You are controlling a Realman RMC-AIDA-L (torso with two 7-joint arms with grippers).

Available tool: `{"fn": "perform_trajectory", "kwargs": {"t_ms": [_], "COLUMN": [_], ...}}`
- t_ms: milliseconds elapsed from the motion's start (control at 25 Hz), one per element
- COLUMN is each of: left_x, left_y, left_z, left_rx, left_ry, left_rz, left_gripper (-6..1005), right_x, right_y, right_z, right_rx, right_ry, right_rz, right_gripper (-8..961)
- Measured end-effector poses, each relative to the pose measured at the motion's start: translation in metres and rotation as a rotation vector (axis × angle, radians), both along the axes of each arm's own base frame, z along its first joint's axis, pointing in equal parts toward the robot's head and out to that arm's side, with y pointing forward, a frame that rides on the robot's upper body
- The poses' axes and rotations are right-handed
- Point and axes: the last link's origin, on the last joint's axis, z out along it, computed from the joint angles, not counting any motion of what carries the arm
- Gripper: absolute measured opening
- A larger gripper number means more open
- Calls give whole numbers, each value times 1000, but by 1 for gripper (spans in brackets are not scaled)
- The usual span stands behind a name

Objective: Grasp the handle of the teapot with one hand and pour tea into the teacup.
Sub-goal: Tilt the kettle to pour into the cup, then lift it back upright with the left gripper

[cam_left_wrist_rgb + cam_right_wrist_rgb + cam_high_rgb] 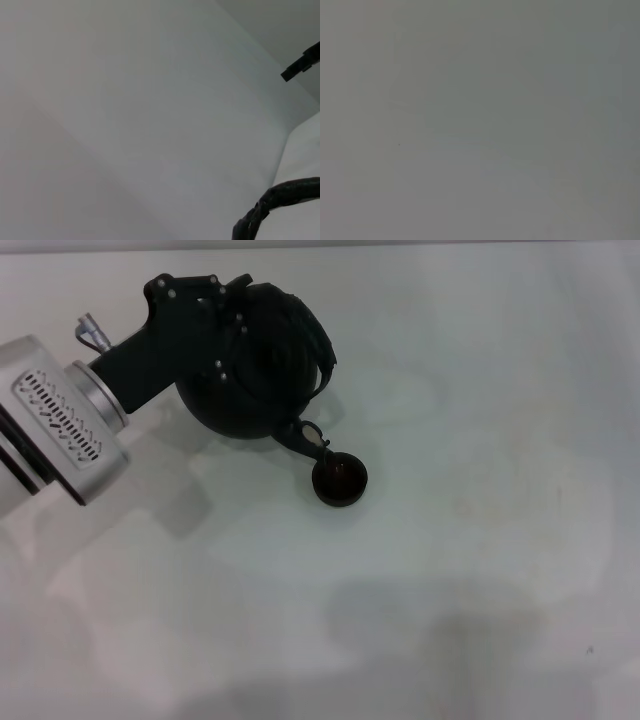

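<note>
The left gripper [225,315] has the round matte-black teapot [250,380] by its dark arched handle [318,345]; finger spread hidden. It tilts, spout over the small dark teacup [340,480]. No writing is legible.

right wrist view | plain grey-white surface [480,120] fills the frame | nothing else discernible

Light: bright, even, overhead | Shadows: soft grey patches on the table [480,390] near its front edge, faint beside the teapot [250,380] | Glare: none | Right wrist view: uniform dim grey, featureless
</note>
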Motion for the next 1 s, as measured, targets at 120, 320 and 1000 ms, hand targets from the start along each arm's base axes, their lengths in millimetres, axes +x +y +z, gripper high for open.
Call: {"fn": "perform_trajectory", "kwargs": {"t_ms": [120,320,1000], "left_x": [0,-2,1], "left_y": [0,-2,-8], "left_z": [0,0,0], "left_rx": [3,5,-26], "left_ry": [-5,-10,-88], "left_rz": [4,12,27], "left_gripper": [99,98,98], "right_x": [0,1,4], "right_y": [0,-1,-1], "right_z": [0,-1,-2], "right_rx": [-1,-5,-13], "right_ry": [0,2,6], "right_rz": [-1,-8,-24], "right_gripper": [827,827,827]}}
